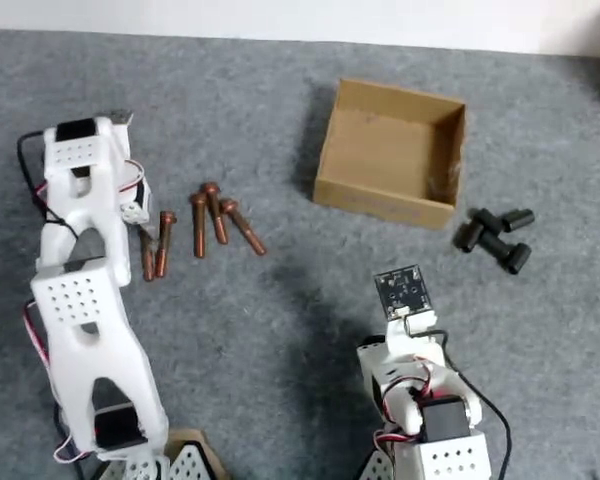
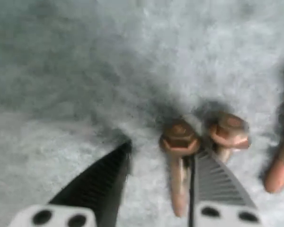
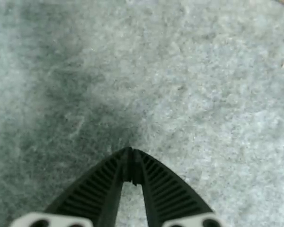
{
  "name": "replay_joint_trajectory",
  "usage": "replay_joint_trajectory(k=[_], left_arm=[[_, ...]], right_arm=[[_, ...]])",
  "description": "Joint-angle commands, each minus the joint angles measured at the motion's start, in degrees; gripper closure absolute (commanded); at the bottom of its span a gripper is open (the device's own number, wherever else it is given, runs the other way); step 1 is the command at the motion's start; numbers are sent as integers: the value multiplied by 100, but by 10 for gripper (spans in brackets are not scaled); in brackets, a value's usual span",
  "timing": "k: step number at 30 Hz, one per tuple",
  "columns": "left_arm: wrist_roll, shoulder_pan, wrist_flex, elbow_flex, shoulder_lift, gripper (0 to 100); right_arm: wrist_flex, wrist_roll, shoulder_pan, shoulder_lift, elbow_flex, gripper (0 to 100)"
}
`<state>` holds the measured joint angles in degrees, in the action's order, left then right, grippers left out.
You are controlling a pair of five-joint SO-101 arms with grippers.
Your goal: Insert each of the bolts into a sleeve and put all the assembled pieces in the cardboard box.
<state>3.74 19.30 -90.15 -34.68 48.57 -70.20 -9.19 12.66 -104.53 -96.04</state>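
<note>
Cardboard box (image 1: 380,203): only bare cardboard floor showing inside.
Bolts (image 1: 199,228): five, loose on grey desk (image 1: 280,330), left of box.
Sleeves (image 1: 495,238): black cluster on desk, just right of box.
Left tool (image 2: 163,150): spread, straddling one bolt (image 2: 179,142).
Right tool (image 3: 131,153): pressed together over desk.
</note>
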Motion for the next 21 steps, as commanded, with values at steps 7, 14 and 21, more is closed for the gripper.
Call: replay_joint_trajectory(k=[7, 14, 21], left_arm=[[-624, 277, 396, -48, 119, 927], [-615, -321, -185, -66, 66, 995], [-651, -857, -1108, 409, -963, 994]], right_arm=[[92, -44, 4, -48, -848, 995], [110, -44, 4, -48, -848, 995], [145, -44, 4, -66, -848, 995]])
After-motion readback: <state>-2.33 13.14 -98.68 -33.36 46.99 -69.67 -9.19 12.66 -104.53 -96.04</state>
